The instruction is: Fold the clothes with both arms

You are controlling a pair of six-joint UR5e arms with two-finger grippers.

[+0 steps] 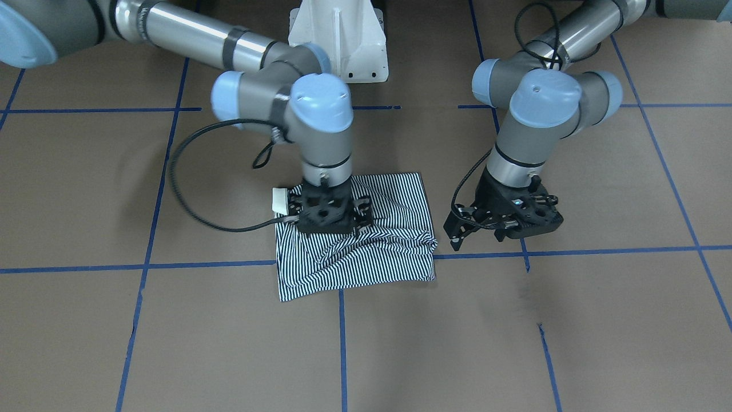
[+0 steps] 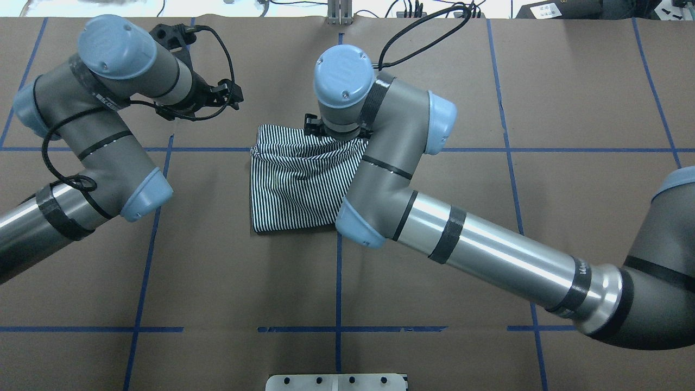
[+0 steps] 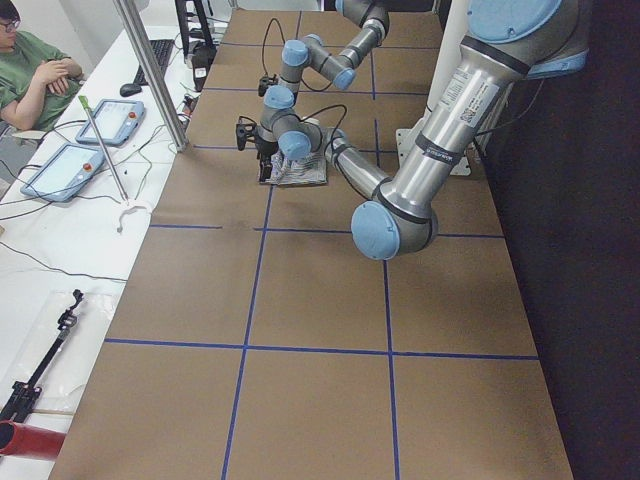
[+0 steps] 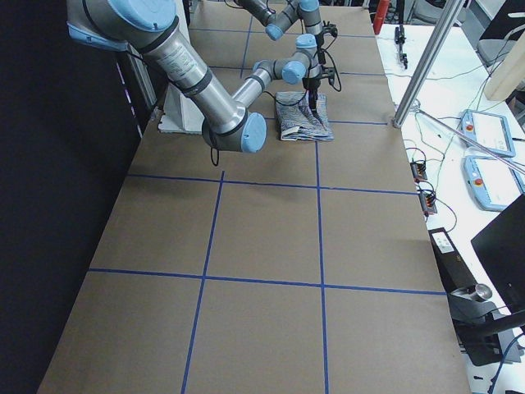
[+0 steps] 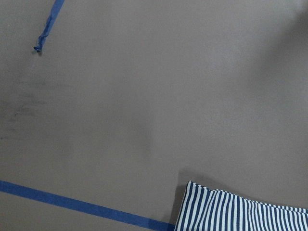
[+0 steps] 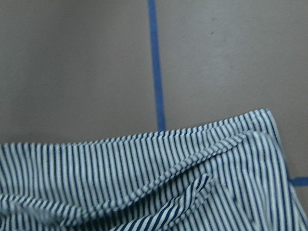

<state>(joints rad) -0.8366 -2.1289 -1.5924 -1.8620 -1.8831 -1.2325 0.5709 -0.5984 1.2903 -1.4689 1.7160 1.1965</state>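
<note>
The striped polo shirt lies folded into a rough square on the brown table, with wrinkles running toward my right gripper; it also shows in the overhead view. Collar, placket and patch are hidden. My right gripper points straight down onto the shirt's far edge, its linkages spread wide, so it looks open; its fingertips are hidden under its body. The right wrist view shows the rumpled shirt edge. My left gripper hangs tilted, open and empty, just beside the shirt above bare table. The left wrist view shows one shirt corner.
The white pedestal base stands at the table's robot side. Blue tape lines grid the brown surface. Beyond the far edge are a metal pole, tablets, cables and a seated person.
</note>
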